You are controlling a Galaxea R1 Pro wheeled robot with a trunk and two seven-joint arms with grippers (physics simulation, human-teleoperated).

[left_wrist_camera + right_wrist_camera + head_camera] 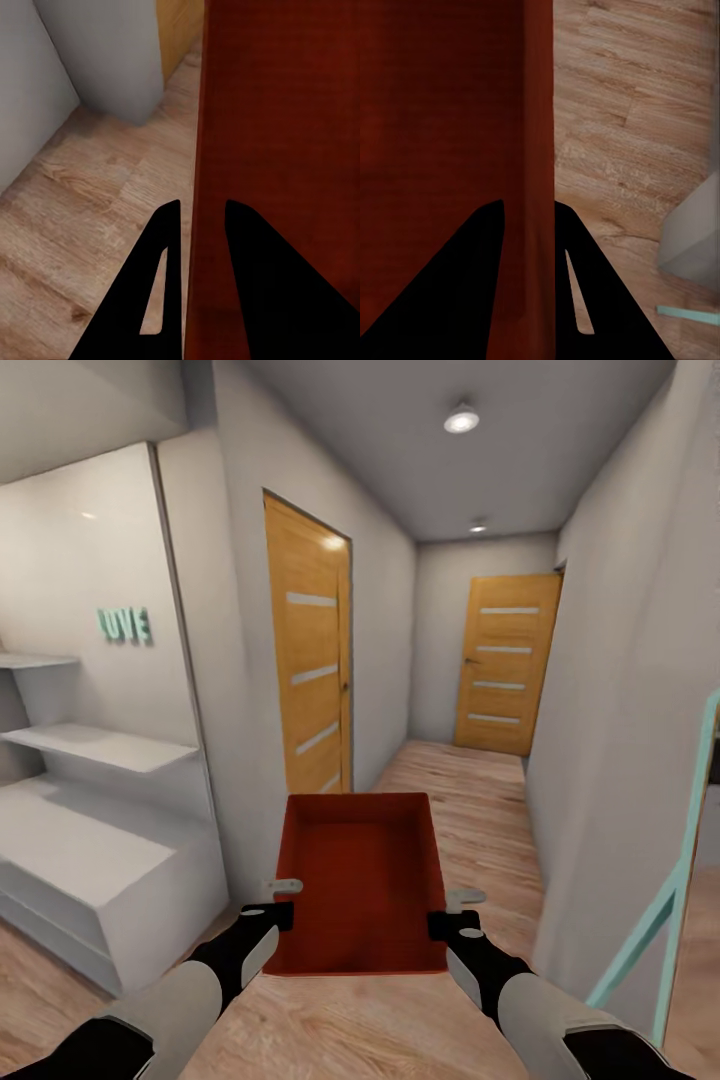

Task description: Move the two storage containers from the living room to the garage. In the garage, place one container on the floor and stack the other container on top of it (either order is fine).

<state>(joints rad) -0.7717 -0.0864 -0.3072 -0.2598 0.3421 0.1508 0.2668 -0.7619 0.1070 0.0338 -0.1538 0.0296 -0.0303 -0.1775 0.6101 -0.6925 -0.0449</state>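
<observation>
Light wood plank flooring (470, 800) is running down a narrow hallway between pale grey walls, with one orange door (312, 650) standing on the left wall and a second orange door (505, 660) closing the far end. White built-in shelves (95, 745) are sitting in an alcove on the left, and a teal frame (680, 860) is leaning at the right edge. One orange-red storage container (362, 880) is being carried in front of the robot, clear of the floor, open side up, with its long axis pointing straight ahead down the hallway. The left claw (283, 901) is gripping the left long wall near the end closest to the robot; the wrist view shows one finger (157, 285) outside the wall and the other inside, closed onto it. The right claw (452, 913) is pinching the right long wall in the same manner, one finger (585, 285) outside. Both arms are equally near and sharing the load. The container is lying between the claws, so any forward travel probably depends on keeping both grips level.
</observation>
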